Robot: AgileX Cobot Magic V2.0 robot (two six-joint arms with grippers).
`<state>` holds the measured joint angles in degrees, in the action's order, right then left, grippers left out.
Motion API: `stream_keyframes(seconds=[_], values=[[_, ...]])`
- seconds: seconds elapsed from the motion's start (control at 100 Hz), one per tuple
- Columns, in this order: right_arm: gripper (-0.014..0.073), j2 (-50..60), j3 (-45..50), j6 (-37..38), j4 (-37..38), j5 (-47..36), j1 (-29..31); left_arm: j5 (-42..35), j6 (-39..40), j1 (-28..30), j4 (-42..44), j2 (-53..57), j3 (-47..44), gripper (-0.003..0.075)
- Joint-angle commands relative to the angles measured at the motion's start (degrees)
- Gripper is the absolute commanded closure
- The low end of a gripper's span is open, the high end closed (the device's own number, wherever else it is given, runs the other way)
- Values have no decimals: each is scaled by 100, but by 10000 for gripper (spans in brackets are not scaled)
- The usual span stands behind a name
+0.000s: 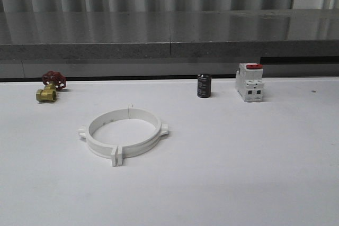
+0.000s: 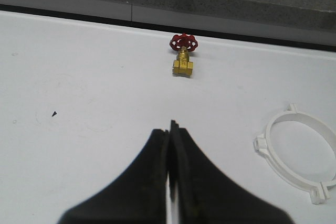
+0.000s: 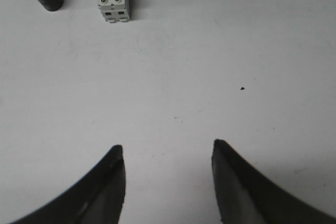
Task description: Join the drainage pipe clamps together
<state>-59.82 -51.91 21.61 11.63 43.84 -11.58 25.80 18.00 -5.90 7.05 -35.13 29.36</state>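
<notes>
The two white drainage pipe clamps point(image 1: 123, 133) lie on the white table left of centre, their end tabs meeting so that they form one wide ring. The same ring point(image 2: 300, 153) shows at the edge of the left wrist view, well apart from my left gripper point(image 2: 171, 127), whose black fingers are shut with nothing between them, over bare table. My right gripper point(image 3: 168, 148) stands open over bare table, nothing between its fingers.
A brass valve with a red handwheel point(image 1: 49, 87) sits at the back left. A black cylinder point(image 1: 204, 86) and a white breaker with a red top point(image 1: 250, 81) stand at the back right. A grey ledge point(image 1: 169, 35) runs behind the table.
</notes>
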Motion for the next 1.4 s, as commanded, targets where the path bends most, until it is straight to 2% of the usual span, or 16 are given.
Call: stream_keyframes(seconds=[0.0, 0.11, 0.17, 0.22, 0.41, 1.18, 1.31, 1.39], values=[[200, 906, 374, -82, 54, -286, 43, -426, 51, 0, 8, -24, 151, 741], [203, 1787, 967, -82, 88, -253, 43, -426, 51, 0, 8, -24, 151, 741], [239, 2262, 1257, -82, 197, -249, 43, -426, 51, 0, 8, -24, 151, 741], [302, 2598, 1451, -82, 305, -237, 43, -426, 51, 0, 8, -24, 151, 741], [666, 3292, 1871, -82, 535, -238, 43, -426, 51, 0, 8, -24, 151, 741], [661, 3313, 1880, -82, 634, -49, 43, -426, 51, 0, 8, -24, 151, 741], [661, 3476, 1912, -82, 652, -207, 161, -426, 51, 0, 8, -24, 151, 741], [661, 3697, 2078, -201, 509, -598, 370, -426, 51, 0, 8, -24, 151, 741]])
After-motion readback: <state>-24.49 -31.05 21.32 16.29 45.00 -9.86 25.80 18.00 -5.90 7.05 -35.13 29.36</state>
